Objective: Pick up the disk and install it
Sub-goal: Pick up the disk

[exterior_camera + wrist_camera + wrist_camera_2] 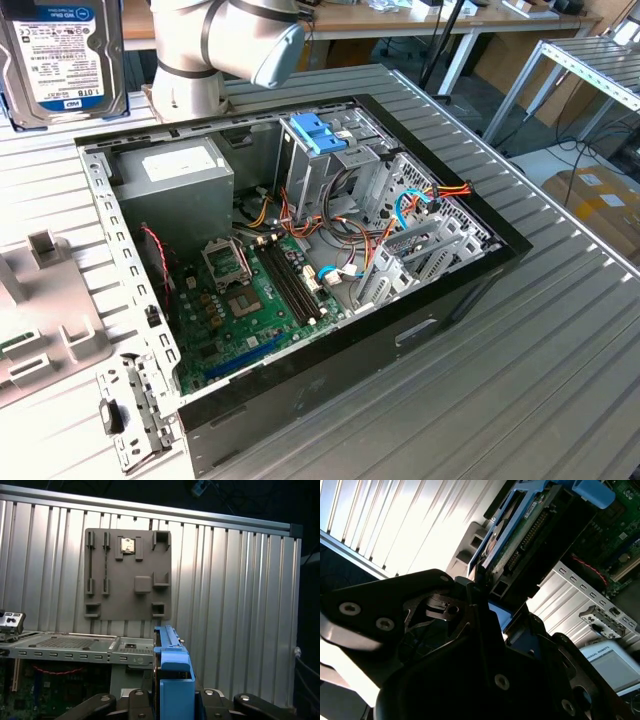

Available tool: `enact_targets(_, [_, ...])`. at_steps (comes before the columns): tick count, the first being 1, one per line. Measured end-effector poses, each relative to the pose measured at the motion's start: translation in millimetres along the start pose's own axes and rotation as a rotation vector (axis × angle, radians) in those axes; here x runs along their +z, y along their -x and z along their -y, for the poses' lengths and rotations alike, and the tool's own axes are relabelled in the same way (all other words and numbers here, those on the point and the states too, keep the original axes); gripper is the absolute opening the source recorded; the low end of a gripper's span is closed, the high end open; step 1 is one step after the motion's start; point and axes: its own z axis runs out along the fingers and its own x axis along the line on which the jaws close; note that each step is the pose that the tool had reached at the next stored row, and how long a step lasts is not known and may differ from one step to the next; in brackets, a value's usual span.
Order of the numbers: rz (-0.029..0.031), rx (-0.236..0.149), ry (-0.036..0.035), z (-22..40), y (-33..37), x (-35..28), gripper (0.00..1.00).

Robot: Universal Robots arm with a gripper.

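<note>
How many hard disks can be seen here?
1: the disk, at the exterior view's upper left, clamped in the gripper in the first wrist view. The case's drive cage could hide others.

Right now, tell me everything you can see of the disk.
The disk is a flat dark metal drive with a white-and-blue barcode label. It stands upright at the exterior view's upper left, label facing the camera, outside the open case. In the first wrist view it is edge-on, its blue rail rising between the black links of the tool, which grips it.
</note>
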Motion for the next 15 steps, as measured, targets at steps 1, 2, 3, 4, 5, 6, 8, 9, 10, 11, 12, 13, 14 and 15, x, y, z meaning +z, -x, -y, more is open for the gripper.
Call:
enact_targets(1, [0.0001, 0.0, -0.0001, 1.0, -0.2, 0.1, 0.37])
enact_targets(2, [0.0001, 0.0, -0.0001, 2.6, -0.3, 0.1, 0.37])
enact_targets(3, [0.0, 0.0, -0.0001, 3.2, -0.4, 0.0, 0.37])
enact_targets(4, [0.0001, 0.0, -0.0001, 4.1, -0.5, 0.1, 0.37])
enact_targets(5, [0.0, 0.0, 0.0, 5.0, -0.6, 0.0, 0.37])
enact_targets(6, [0.0001, 0.0, -0.0001, 5.7, -0.7, 0.1, 0.37])
enact_targets(8, [0.0, 0.0, 0.0, 7.7, -0.9, 0.1, 0.37])
enact_targets(9, [0.0, 0.0, 0.0, 8.5, -1.0, 0.1, 0.37])
enact_targets(10, [0.0, 0.0, 0.0, 10.0, -1.1, 0.1, 0.37])
enact_targets(11, [0.0, 0.0, -0.0001, 11.6, -1.2, 0.1, 0.37])
enact_targets(12, [0.0, 0.0, 0.0, 12.7, -1.3, 0.1, 0.37])
enact_targets(13, [0.0, 0.0, -0.0001, 13.7, -1.4, 0.1, 0.37])
enact_targets(14, [0.0, 0.0, -0.0001, 14.8, -1.5, 0.1, 0.37])
enact_targets(15, [0.0, 0.0, -0.0001, 15.8, -1.6, 0.1, 0.37])
